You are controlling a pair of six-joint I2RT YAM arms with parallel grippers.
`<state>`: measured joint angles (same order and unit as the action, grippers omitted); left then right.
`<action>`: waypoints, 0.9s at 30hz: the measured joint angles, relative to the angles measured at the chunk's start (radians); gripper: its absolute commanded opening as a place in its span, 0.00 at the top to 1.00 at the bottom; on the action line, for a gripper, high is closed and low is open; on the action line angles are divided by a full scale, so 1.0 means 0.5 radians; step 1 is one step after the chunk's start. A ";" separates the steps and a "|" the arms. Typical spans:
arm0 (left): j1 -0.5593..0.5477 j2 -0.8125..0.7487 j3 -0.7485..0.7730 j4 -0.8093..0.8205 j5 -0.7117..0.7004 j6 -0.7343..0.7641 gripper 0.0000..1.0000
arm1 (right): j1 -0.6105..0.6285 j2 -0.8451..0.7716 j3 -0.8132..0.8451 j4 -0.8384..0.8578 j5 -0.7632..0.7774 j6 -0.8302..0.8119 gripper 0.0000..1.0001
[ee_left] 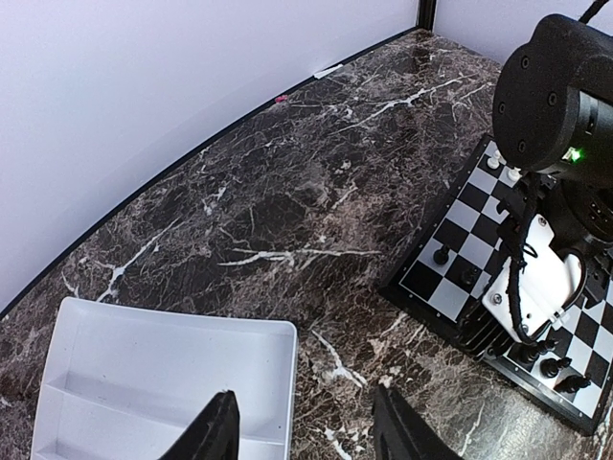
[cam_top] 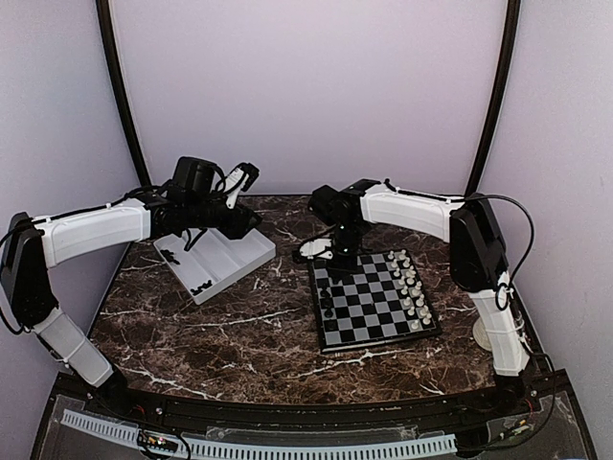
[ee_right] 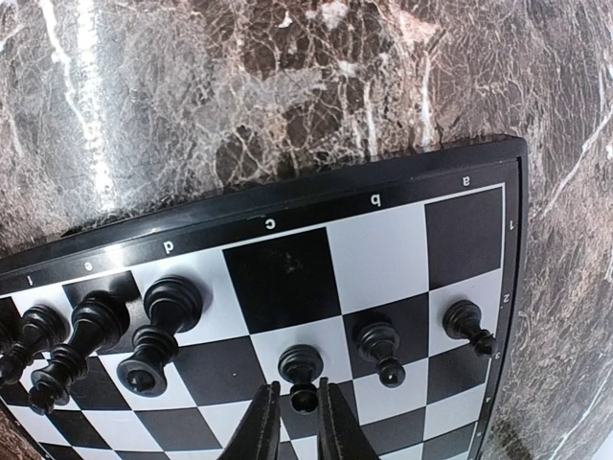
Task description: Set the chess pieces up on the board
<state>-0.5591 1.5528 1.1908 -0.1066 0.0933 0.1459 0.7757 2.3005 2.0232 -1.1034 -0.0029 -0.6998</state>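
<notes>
Plain pale lilac walls (cam_top: 306, 86) enclosed a dark brown marble-patterned tabletop (cam_top: 239, 335) veined with white; two thin dark curved poles (cam_top: 122, 96) rose at the back corners, and a white slotted strip (cam_top: 287, 448) ran along the near edge, under soft even light

1. Cropped by the bottom edge of the left wrist view: left claw (ee_left: 305, 422), two dark fingertips only, and the near side of the white tray (ee_left: 172, 335).
2. Partly buried there under the right arm's wrist (ee_left: 556, 125), and cut by the right edge: the board (ee_left: 428, 290).
3. Cropped at the bottom of the right wrist view: right claw (ee_right: 299, 426), straddling a black pawn (ee_right: 303, 366); contact impossible to tell.
4. Sliced by that view's left edge: chess pieces (ee_right: 38, 340).
5. Too small to name by kind from the top: those in the tray.
</notes>
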 measured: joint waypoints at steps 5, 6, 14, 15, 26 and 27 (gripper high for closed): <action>0.000 0.001 0.000 0.000 0.001 0.000 0.50 | 0.000 0.000 0.000 -0.001 0.000 0.005 0.83; 0.000 0.001 0.000 0.000 0.002 0.000 0.50 | 0.000 0.000 0.000 -0.001 0.000 0.005 0.83; 0.000 0.007 0.000 -0.002 0.005 -0.001 0.49 | 0.000 0.000 0.005 -0.020 -0.001 0.013 0.73; 0.000 0.008 0.000 -0.002 0.003 -0.001 0.48 | 0.000 0.000 0.017 -0.038 -0.003 0.011 0.70; 0.108 0.078 0.225 -0.364 -0.504 -0.285 0.47 | -0.069 -0.479 -0.159 -0.054 -0.078 0.011 0.63; 0.156 0.081 0.249 -0.441 -0.533 -0.359 0.47 | -0.104 -0.576 -0.215 -0.033 -0.096 0.015 0.63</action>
<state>-0.4812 1.5932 1.3151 -0.3271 -0.1734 -0.0338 0.7238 2.0125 1.9156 -1.1198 -0.0509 -0.6922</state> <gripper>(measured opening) 0.537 0.361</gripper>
